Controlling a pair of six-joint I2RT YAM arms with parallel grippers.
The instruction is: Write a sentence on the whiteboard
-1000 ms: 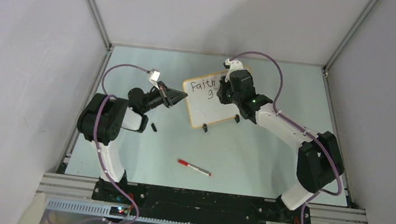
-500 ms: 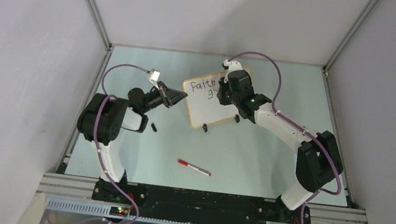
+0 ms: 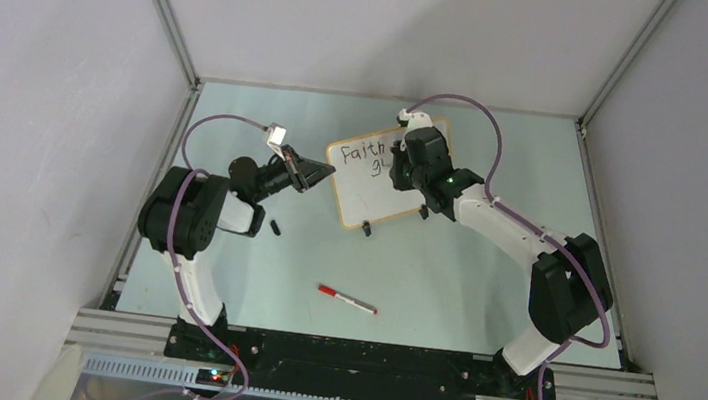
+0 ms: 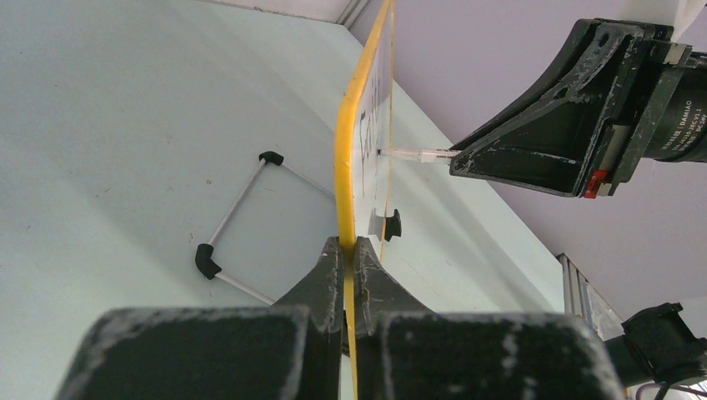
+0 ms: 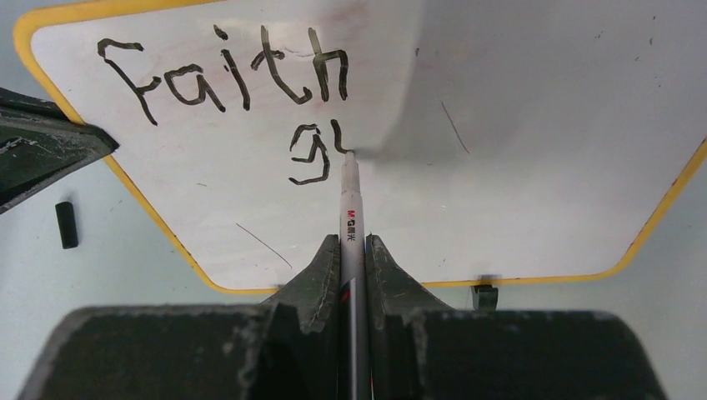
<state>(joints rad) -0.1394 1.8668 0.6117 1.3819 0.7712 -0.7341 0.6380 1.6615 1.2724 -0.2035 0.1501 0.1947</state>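
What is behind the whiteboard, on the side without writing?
In the left wrist view, a thin wire prop with black corner caps rests on the table behind the whiteboard. The board's back face is edge-on, so it cannot be seen.

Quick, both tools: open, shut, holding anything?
Left tool: closed on the edge of the small yellow-framed white whiteboard.
Right tool: closed on a slim white marker pen.
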